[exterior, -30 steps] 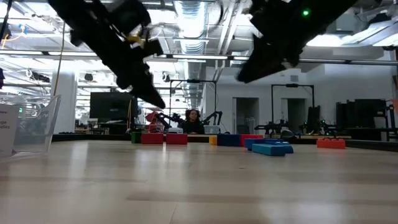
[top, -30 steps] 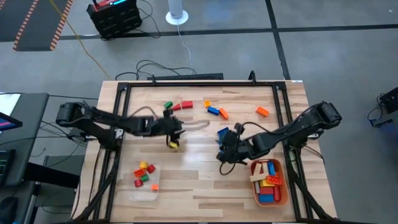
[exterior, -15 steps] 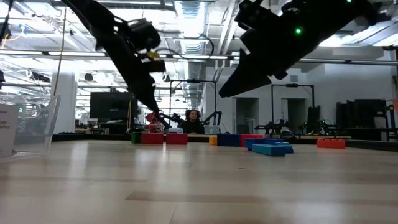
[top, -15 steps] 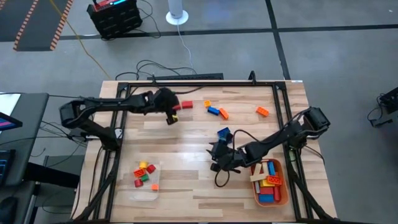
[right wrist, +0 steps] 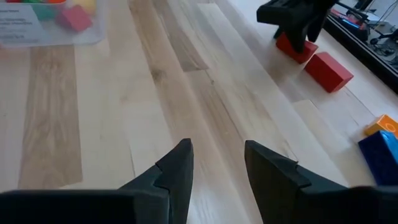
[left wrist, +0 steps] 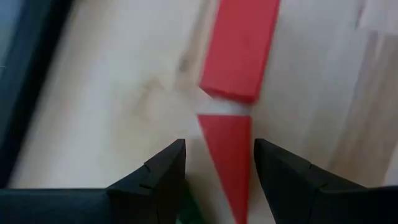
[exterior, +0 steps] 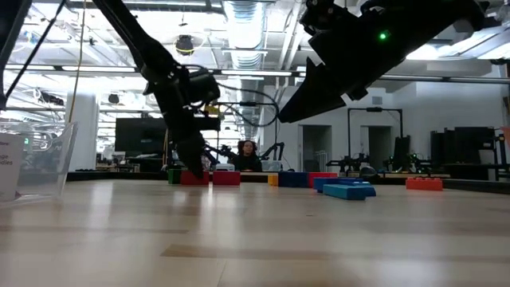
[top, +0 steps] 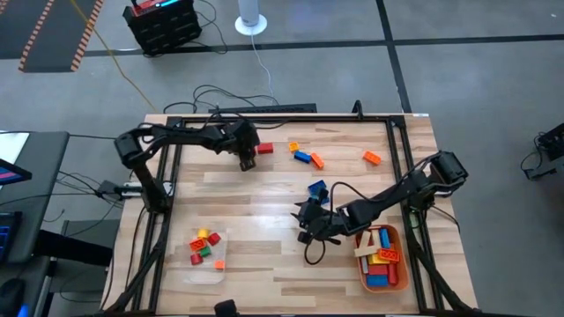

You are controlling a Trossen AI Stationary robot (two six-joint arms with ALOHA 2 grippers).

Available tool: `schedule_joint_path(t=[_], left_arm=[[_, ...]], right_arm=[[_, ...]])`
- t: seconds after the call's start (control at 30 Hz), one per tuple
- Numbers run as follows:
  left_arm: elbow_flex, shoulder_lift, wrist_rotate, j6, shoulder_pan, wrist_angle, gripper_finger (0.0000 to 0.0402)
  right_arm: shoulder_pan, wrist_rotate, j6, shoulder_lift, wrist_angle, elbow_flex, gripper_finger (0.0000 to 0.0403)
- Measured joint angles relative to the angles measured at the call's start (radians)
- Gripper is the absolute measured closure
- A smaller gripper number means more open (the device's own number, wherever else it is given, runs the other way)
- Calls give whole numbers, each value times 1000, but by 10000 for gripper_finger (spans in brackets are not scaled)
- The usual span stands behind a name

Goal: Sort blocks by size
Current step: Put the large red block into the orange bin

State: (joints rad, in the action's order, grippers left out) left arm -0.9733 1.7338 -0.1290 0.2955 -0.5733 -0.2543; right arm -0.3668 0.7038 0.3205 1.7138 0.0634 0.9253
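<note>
Two red blocks lie flat on the wood at the table's far left. My left gripper (top: 248, 163) is open and low over the nearer one (left wrist: 227, 162), with one finger on either side of it and a gap to each. The other red block (top: 263, 149) lies just beyond and also shows in the left wrist view (left wrist: 239, 50). My right gripper (top: 304, 222) is open and empty above the table's middle, near two blue blocks (top: 315, 187). More blocks lie loose at the far side.
A clear tray (top: 204, 264) at the near left holds small red, yellow and orange blocks. An orange tray (top: 401, 264) at the near right holds long blocks. Blue and orange blocks (top: 306, 158) and an orange block (top: 371, 158) lie at the far side.
My left gripper has gone from the table's middle toward the far edge and down to the two red blocks. My right gripper has shifted a little toward the table's left and near edges. No block has moved.
</note>
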Motion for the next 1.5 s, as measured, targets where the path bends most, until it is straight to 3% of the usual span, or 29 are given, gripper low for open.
schedule_joint_path(t=[0.23,0.5,0.7,0.83,1.03,1.27,1.5], left_arm=[[-1,33,54,11,-9,-18,233],[-1,31,51,35,19,-21,354],[-19,-52,54,66,67,-127,354],[-27,-156,57,67,134,-181,354],[-23,-267,103,75,302,-133,353],[-22,-289,103,62,507,-40,350],[-22,-289,38,35,606,4,349]], right_arm=[[0,0,0,0,-1,0,228],[2,0,0,0,-3,0,228],[2,1,-21,-1,-7,0,228],[2,2,-121,-1,11,1,228],[10,2,-283,-1,206,1,228],[24,1,-385,-2,225,51,225],[29,1,-400,-2,165,100,177]])
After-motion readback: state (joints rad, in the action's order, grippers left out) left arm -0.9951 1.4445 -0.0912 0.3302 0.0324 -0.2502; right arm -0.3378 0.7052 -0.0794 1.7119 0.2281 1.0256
